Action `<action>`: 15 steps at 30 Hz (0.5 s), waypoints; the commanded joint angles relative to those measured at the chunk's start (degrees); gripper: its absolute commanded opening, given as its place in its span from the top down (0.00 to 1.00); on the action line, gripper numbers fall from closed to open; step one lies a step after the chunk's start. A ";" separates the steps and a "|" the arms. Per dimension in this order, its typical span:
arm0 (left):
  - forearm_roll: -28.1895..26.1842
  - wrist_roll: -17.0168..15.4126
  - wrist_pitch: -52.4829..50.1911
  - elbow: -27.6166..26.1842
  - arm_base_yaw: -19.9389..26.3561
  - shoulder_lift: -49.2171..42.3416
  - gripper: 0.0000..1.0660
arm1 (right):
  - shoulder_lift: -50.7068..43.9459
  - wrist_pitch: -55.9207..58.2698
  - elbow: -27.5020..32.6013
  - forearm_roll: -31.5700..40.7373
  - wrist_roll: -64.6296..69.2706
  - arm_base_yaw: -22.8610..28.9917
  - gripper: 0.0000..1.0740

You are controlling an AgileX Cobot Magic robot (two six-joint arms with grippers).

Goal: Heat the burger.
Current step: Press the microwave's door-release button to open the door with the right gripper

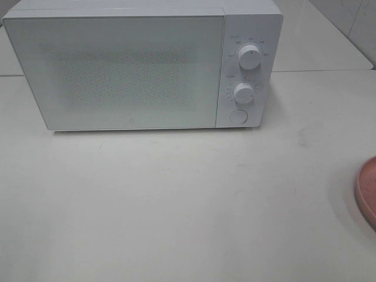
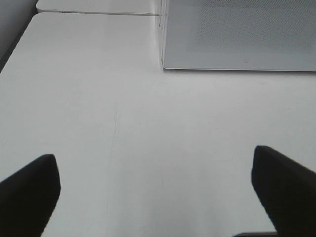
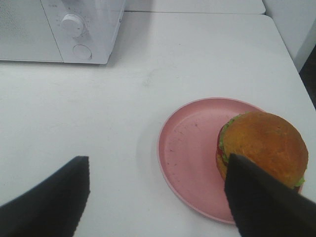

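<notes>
The burger, with a golden-brown bun and green lettuce at its edge, sits on a round pink plate in the right wrist view. My right gripper is open above the table; one finger overlaps the burger's near edge. The white microwave stands at the back of the table with its door shut. Only a sliver of the pink plate shows at the right edge of the high view, and neither arm appears there. My left gripper is open over bare table, in front of the microwave.
The microwave carries two white dials and a round button on its right panel. The white table has a seam behind the microwave. A wall and dark gap lie beyond the table's right edge in the right wrist view.
</notes>
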 commanded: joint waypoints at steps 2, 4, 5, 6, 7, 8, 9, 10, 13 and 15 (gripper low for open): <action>-0.17 0.00 -0.92 0.11 0.11 -1.03 0.08 | -1.60 -0.46 0.11 -0.23 0.17 -0.11 0.30; -0.17 0.00 -0.92 0.11 0.11 -1.03 0.08 | -1.60 -0.46 0.11 -0.23 0.17 -0.11 0.30; -0.17 0.00 -0.92 0.11 0.11 -1.03 0.08 | -1.60 -0.46 0.11 -0.23 0.17 -0.11 0.30; -0.17 0.00 -0.92 0.11 0.11 -1.03 0.08 | -1.60 -0.46 0.11 -0.23 0.17 -0.11 0.30; -0.17 0.00 -0.92 0.11 0.11 -1.03 0.08 | -1.60 -0.46 0.11 -0.23 0.17 -0.11 0.30; -0.17 0.00 -0.92 0.11 0.11 -1.03 0.08 | -1.60 -0.46 0.11 -0.23 0.17 -0.11 0.30; -0.17 0.00 -0.92 0.11 0.11 -1.03 0.08 | -1.60 -0.46 0.11 -0.23 0.17 -0.11 0.30; -0.17 0.00 -0.92 0.11 0.11 -1.03 0.08 | -1.60 -0.46 0.11 -0.23 0.17 -0.11 0.30; -0.17 0.00 -0.92 0.11 0.11 -1.03 0.08 | -1.55 -0.57 0.06 -0.23 0.23 -0.11 0.30; -0.17 0.00 -0.92 0.11 0.11 -1.03 0.08 | -1.43 -0.92 -0.23 -0.23 0.29 -0.11 0.30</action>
